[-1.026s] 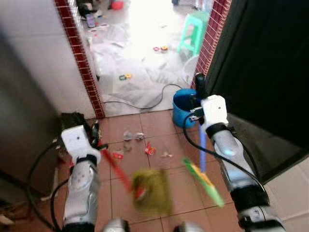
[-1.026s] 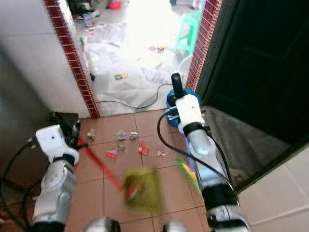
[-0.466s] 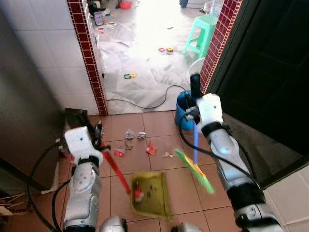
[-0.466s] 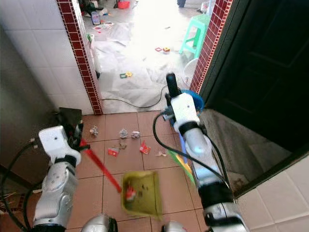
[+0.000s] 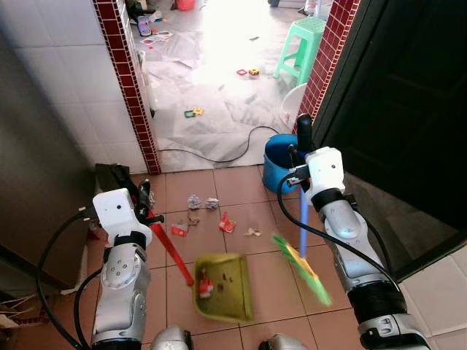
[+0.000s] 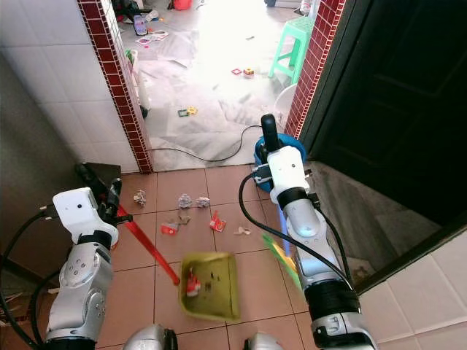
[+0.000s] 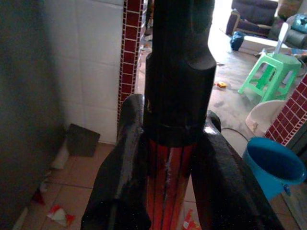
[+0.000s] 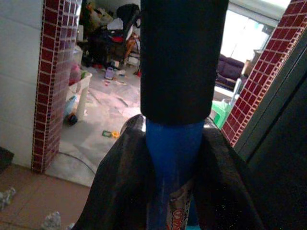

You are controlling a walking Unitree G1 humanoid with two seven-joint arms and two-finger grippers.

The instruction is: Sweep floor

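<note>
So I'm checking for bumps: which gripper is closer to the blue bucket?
The right. The right gripper, shut on the blue broom handle, sits just beside the blue bucket. The left gripper, holding the red dustpan handle, is across the tiled floor.

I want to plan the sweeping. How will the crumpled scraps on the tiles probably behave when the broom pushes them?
The crumpled scraps look like thin paper or foil, so probably very light and apt to skid or scatter. Being loosely crumpled, they seem unlikely to roll far. The broom in the right gripper may flick them past the dustpan.
</note>
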